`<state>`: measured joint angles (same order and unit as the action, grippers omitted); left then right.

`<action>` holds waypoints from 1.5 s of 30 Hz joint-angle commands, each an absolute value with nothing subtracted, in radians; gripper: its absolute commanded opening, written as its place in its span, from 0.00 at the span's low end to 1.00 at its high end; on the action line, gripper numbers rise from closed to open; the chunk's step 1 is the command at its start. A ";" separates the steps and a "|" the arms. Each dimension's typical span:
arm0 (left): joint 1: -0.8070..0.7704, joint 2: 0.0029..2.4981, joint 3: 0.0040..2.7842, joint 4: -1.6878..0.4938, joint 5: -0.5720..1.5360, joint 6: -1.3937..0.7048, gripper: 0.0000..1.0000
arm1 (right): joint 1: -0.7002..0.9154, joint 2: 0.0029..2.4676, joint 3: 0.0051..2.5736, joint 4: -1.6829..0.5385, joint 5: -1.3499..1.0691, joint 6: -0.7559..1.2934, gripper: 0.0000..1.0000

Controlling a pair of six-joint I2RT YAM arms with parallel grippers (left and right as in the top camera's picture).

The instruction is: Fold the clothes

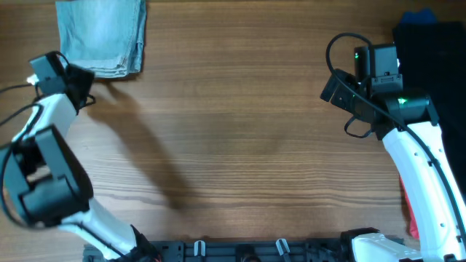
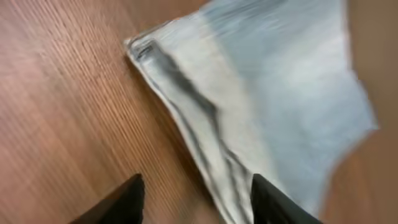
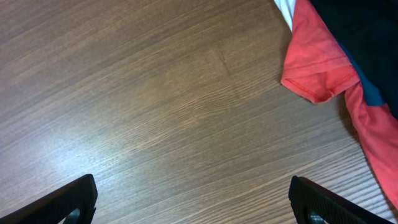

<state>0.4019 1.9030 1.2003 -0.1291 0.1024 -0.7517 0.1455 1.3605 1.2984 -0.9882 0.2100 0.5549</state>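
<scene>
The light-blue denim shorts (image 1: 102,35) lie folded into a compact rectangle at the table's far left corner. In the left wrist view the shorts (image 2: 280,81) show their stacked folded edges, blurred. My left gripper (image 1: 84,89) is at the shorts' front left corner. Its fingers (image 2: 198,190) are open, one over bare wood and one over the folded edge, holding nothing. My right gripper (image 1: 333,89) is far to the right, open wide (image 3: 193,196) above bare table and empty.
A black garment (image 1: 437,54) lies at the far right edge, with a blue piece (image 1: 419,16) behind it. A red shirt (image 3: 323,62) lies under the black garment (image 3: 367,31); the shirt also shows by the right arm (image 1: 409,211). The table is brown wood (image 1: 240,131).
</scene>
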 commanded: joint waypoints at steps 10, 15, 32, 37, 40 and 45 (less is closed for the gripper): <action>0.385 1.063 1.202 -0.890 0.457 -0.529 1.00 | 0.142 1.368 1.301 -0.987 0.216 0.550 1.00; 0.297 0.718 1.202 -1.082 0.613 -0.422 1.00 | 0.142 1.368 1.301 -0.987 0.216 0.550 1.00; 0.271 0.321 1.201 -1.393 0.613 -0.302 1.00 | 0.142 1.368 1.301 -0.987 0.216 0.550 1.00; 0.109 0.289 1.126 -1.112 0.574 -0.183 0.99 | 0.142 1.368 1.301 -0.987 0.216 0.550 1.00; -0.007 0.204 0.961 -0.895 0.454 -0.191 1.00 | 0.142 1.368 1.301 -0.987 0.216 0.550 1.00; -0.093 0.041 0.490 -0.418 0.154 -0.374 1.00 | 0.142 1.368 1.301 -0.987 0.216 0.550 1.00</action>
<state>-0.0536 0.1085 0.6533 -0.5655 0.3363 -0.3088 0.1455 1.3643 1.2984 -0.9867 0.2100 0.5549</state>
